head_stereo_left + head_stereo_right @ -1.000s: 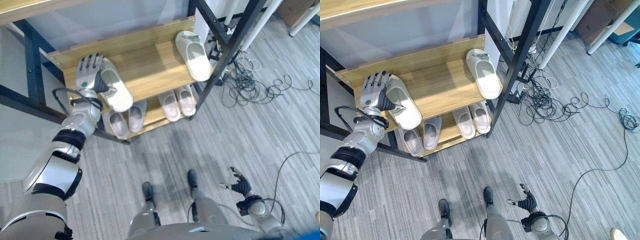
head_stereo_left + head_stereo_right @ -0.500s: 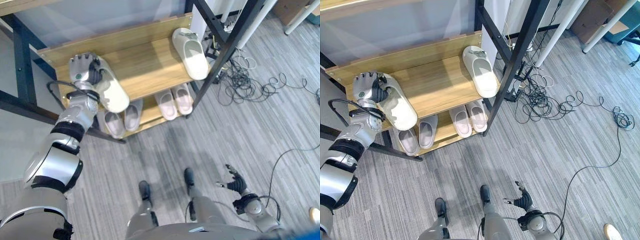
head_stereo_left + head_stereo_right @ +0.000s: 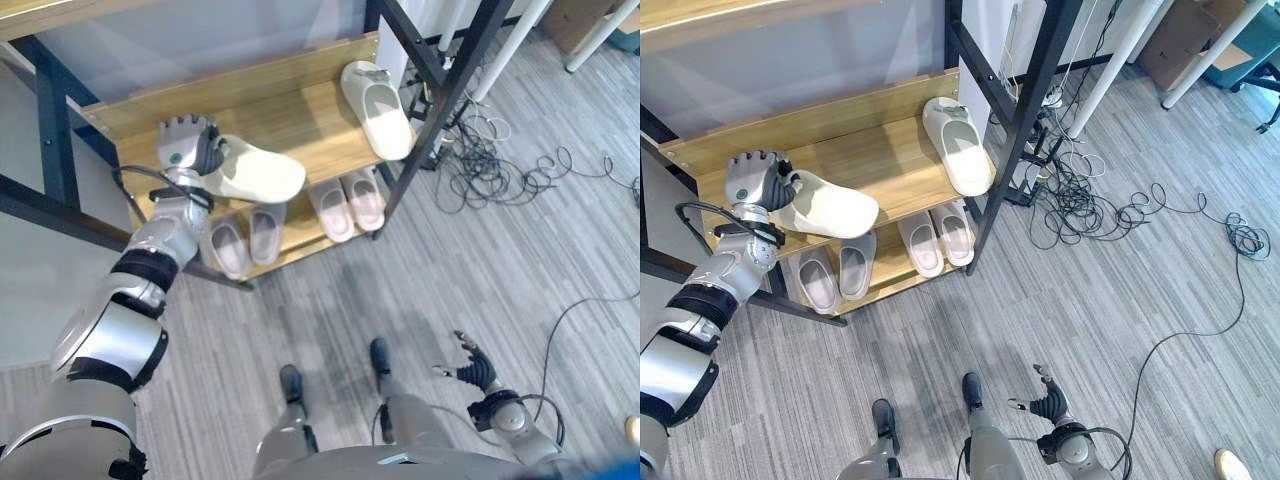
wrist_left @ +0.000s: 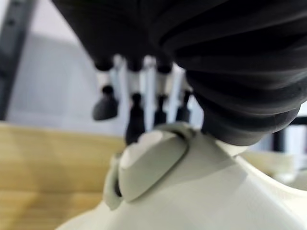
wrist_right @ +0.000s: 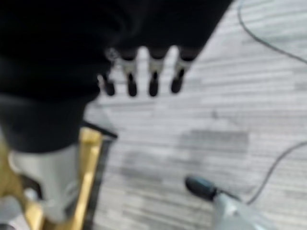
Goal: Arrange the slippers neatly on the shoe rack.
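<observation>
left robot hand (image 3: 188, 148) grips a smooth cream slipper (image 3: 256, 172) over the wooden shelf (image 3: 320, 120).

I see a cream slipper (image 3: 252, 172) at upper left, held at its heel and lying crosswise over the wooden upper shelf of the shoe rack (image 3: 300, 120), toe pointing right. Its mate (image 3: 378, 108) lies lengthwise at the shelf's right end. Two pale pairs (image 3: 238, 238) (image 3: 351, 203) sit on the lower shelf, toes outward.
</observation>
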Controlling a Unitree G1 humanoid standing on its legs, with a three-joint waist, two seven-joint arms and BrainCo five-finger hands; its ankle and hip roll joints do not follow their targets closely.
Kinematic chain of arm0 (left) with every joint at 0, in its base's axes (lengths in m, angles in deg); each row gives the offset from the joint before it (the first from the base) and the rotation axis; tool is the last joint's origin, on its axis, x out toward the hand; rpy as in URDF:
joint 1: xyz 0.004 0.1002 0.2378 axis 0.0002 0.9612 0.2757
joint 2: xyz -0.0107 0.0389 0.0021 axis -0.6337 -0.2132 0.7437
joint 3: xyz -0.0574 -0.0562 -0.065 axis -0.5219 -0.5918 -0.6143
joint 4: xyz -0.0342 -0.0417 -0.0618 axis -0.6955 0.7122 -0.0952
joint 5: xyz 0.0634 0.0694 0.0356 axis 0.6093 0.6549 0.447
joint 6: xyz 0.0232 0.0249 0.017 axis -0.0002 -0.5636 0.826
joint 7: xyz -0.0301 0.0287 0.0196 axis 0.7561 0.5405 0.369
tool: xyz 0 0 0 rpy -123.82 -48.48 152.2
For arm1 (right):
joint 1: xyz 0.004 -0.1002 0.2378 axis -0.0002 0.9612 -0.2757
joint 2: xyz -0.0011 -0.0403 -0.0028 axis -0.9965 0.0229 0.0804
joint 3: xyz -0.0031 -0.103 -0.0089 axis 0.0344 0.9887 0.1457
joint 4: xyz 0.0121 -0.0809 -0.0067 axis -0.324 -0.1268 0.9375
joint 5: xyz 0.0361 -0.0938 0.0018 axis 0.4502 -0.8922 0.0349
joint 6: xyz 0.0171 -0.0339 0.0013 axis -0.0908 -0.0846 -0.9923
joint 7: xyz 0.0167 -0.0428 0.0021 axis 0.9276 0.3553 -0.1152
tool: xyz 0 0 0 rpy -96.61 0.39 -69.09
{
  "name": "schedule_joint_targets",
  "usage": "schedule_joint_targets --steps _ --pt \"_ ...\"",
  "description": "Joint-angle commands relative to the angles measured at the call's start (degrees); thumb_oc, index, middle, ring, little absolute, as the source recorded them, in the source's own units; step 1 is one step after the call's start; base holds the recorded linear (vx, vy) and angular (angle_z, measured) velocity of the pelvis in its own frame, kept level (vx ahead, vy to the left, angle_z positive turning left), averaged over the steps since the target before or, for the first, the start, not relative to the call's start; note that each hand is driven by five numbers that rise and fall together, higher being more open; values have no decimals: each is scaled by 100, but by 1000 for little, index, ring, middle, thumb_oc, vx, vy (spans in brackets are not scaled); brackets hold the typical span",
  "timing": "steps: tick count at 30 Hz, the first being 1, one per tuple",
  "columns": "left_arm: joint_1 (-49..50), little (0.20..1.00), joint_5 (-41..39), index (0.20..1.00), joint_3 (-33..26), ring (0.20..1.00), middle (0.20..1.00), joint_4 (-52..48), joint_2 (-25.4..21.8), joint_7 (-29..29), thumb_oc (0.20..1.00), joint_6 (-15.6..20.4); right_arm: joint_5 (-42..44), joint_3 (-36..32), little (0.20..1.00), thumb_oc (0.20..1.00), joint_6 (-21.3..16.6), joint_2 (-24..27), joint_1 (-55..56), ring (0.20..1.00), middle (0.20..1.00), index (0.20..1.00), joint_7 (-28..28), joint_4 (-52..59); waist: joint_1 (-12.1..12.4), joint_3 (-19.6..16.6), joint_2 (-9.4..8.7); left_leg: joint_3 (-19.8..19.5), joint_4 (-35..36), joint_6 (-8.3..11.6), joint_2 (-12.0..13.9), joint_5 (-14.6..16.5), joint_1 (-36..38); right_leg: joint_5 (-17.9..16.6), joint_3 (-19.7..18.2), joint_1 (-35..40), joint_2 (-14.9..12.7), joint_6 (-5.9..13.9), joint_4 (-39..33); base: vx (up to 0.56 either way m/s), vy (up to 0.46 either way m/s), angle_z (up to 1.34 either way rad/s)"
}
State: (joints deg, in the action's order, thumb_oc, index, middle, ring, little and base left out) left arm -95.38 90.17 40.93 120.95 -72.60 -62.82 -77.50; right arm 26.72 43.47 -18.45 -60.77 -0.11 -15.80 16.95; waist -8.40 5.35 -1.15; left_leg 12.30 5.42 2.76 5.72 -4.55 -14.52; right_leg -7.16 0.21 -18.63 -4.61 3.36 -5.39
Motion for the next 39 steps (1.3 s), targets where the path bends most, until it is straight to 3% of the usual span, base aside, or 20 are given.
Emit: schedule_joint_targets --steps 1,5,9,13,16,17,18,19,20,22,24,25,29,31,32,34,35,36,39 --pt "-190 200 270 200 -515 200 200 -167 133 -265 200 308 -189 -324 1000 1000 -144 310 198 1000 1000 1000 -142 164 29 76 313 -433 -42 507 397 -61 233 572 30 240 -134 565 385 39 -127 -5" --pt "354 200 267 200 -775 200 200 -739 91 -279 200 486 -235 -387 1000 1000 -102 284 255 1000 1000 1000 -145 72 72 108 347 -403 -42 526 539 -147 463 864 -30 283 12 428 810 46 -143 -10" --pt "1110 200 322 200 -1154 200 200 -1409 130 -162 200 627 -149 -528 1000 1000 -116 344 357 1000 1000 1000 -62 54 141 129 323 -351 -80 588 796 -320 825 1208 -54 451 328 217 1210 71 -232 -14" --pt "1328 200 153 200 -1229 200 200 -1573 289 9 200 759 -60 -633 1000 1000 -161 517 452 1000 1000 1000 11 144 242 287 185 -426 -1008 549 991 -432 704 1304 110 889 430 22 1207 54 -264 -6" --pt "1351 200 66 200 -1233 200 200 -1592 377 60 200 796 -27 -680 1000 1000 -156 582 540 1000 1000 1000 23 231 241 342 169 -411 -1317 506 1027 -484 547 1326 215 1031 417 -45 1175 14 -166 42" --pt "1428 200 -94 200 -1347 200 200 -1716 491 142 200 802 -26 -705 1000 1000 -142 661 512 1000 1000 1000 47 278 362 410 89 -462 -1854 215 408 189 289 1406 268 1227 377 -87 1214 49 -134 52" --pt "1439 200 -132 200 -1397 200 200 -1734 526 171 200 824 -33 -718 1000 1000 -141 683 464 1000 1000 1000 53 243 423 415 85 -575 -1853 106 34 487 115 1418 291 1270 358 -60 1215 44 -131 39" --pt "1438 200 -132 200 -1401 200 200 -1737 524 174 200 822 -33 -717 1000 1000 -142 683 459 1000 1000 1000 54 240 411 403 86 -584 -1857 97 27 474 87 1407 302 1251 352 -56 1211 54 -75 35" --pt "1540 200 -300 200 -1516 200 200 -1929 590 304 200 982 -44 -741 1000 1000 -105 644 428 1000 1000 1000 44 91 497 347 106 -493 -1722 6 -324 382 -217 1382 403 1410 446 -35 1173 72 -90 23" --pt "1656 200 -266 200 -1549 200 200 -2153 558 351 200 1073 20 -739 1000 1000 -72 581 320 1000 1000 1000 16 -85 620 311 96 -213 -1658 73 -475 47 -698 1430 426 1636 580 -74 1080 112 -69 31" --pt "1837 200 -164 200 -1669 200 200 -2538 351 446 200 1109 5 -630 1000 1000 -43 490 153 1000 1000 1000 -7 -121 871 266 75 -345 -1349 92 -604 -93 -613 1495 236 1860 740 -94 994 254 17 -7" --pt "1997 200 -98 200 -1659 200 200 -2726 344 460 200 1168 30 -575 1000 1000 -64 258 140 1000 1000 1000 -21 -200 934 77 -42 -483 -1057 -66 -682 -99 -331 1586 233 2078 774 -94 985 389 52 -73" --pt "2189 200 -41 200 -1636 200 200 -2772 351 505 200 1153 35 -478 1000 1000 -53 70 152 1000 1000 1000 69 -182 905 -67 -169 -495 -802 -216 -738 -46 99 1688 256 2146 702 -2 1394 212 55 -41" --pt "2266 200 -42 200 -1679 200 200 -2771 354 525 200 1151 -103 -385 1000 1000 -1 -20 102 1000 1000 1000 102 -207 882 -83 -176 -458 -711 -305 -713 31 376 1624 323 1989 626 207 2114 99 59 -27" --pt "2273 200 -48 200 -1671 200 200 -2740 379 496 200 1136 -185 -353 1000 1000 17 -96 77 1000 1000 1000 110 -176 842 -65 -152 -458 -686 -353 -666 107 559 1432 400 1741 439 382 2611 89 30 -14" --pt "2280 200 -44 200 -1639 200 200 -2757 406 528 200 1163 -165 -431 1000 1000 34 -147 98 1000 1000 1000 109 -190 818 -76 -61 -518 -561 -350 -572 196 796 1451 590 1577 32 416 2564 51 -25 -13" --pt "2283 200 -44 200 -1638 200 200 -2759 410 530 200 1163 -166 -433 1000 1000 33 -145 103 1000 1000 1000 109 -190 803 -69 -62 -535 -552 -350 -581 199 814 1465 608 1598 24 418 2564 26 -75 7" --pt "2304 200 -40 200 -1537 200 200 -2778 508 549 200 1220 -150 -543 1000 1000 41 -171 106 1000 1000 1000 82 -270 727 -60 93 -705 -475 -322 -488 290 952 1343 572 1393 -313 427 2383 21 -74 16" --pt "2339 200 -11 200 -1430 200 200 -2798 585 564 200 1273 -63 -643 1000 1000 75 -209 160 1000 1000 1000 88 -353 585 -66 117 -875 -494 -283 -524 432 1097 867 353 1385 -736 531 1650 47 -122 47"
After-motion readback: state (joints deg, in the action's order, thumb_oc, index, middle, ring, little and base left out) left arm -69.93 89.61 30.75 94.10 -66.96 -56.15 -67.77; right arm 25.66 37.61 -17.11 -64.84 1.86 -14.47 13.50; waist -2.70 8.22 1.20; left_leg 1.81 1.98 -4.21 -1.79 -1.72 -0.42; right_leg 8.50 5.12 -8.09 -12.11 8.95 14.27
